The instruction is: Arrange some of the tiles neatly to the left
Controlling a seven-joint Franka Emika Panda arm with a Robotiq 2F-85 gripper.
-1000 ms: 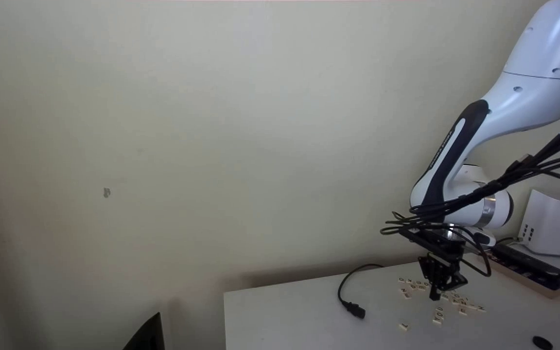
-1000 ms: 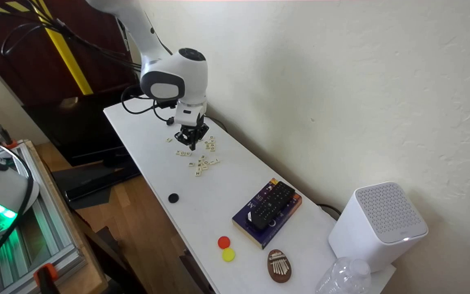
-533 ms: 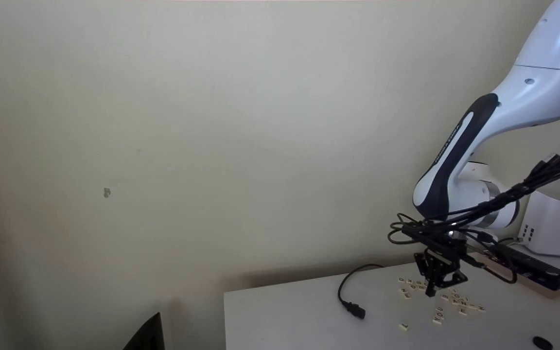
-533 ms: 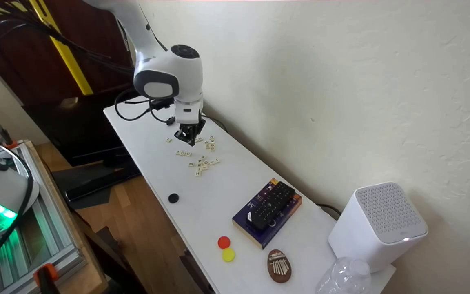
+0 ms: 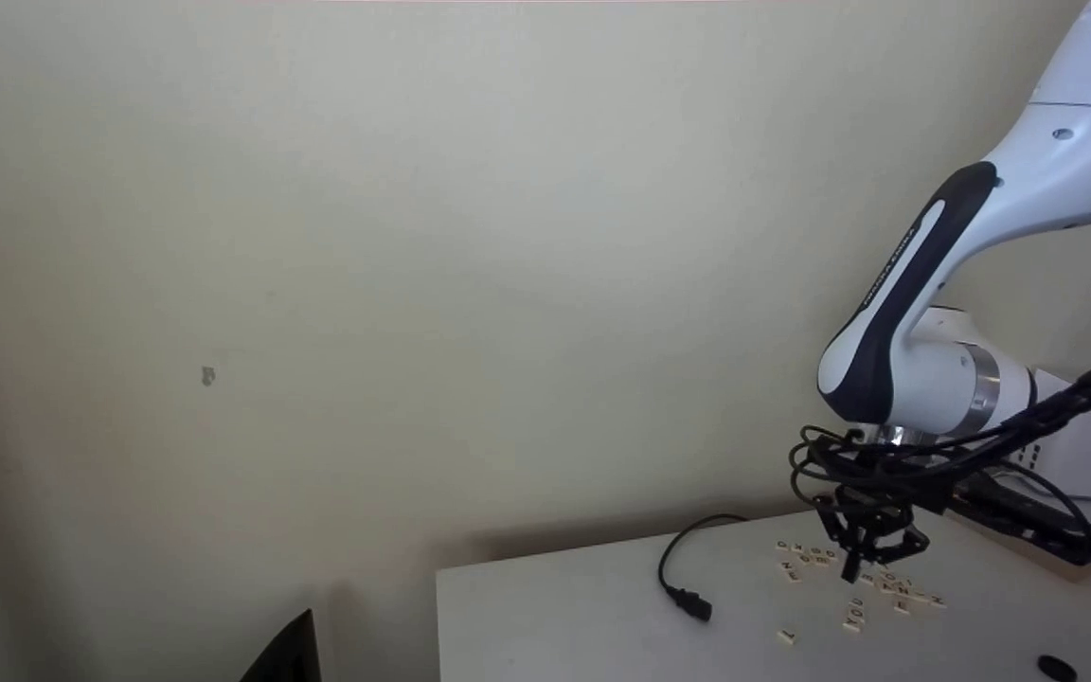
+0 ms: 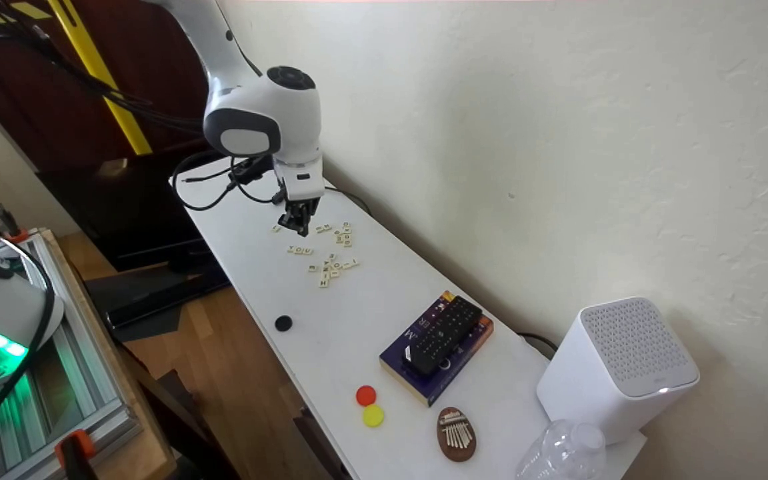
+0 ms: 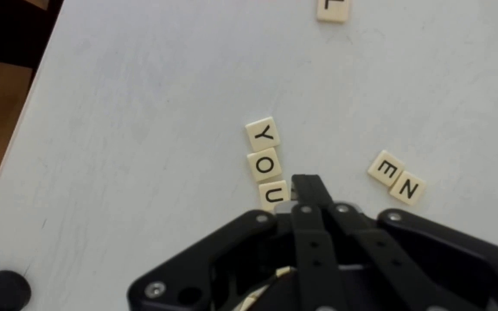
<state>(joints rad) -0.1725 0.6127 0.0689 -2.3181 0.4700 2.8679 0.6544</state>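
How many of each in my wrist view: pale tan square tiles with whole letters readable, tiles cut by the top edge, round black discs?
Pale tan square tiles, whole letter readable (Y, O, U, E, N): 5
Tile cut by the top edge: 1
Round black disc: 1
Total: 7, leaving out pale slivers behind the end effector

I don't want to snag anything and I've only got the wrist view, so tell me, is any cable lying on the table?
Observer: Yes, a black cable plug lies there, apart from the tiles.
Operator: Are more tiles near the E tile and N tile?
Observer: Yes, another tile group lies between them and the wall.
Operator: And beyond the black disc, away from the tiles?
Observer: A red disc lies beside a yellow disc.
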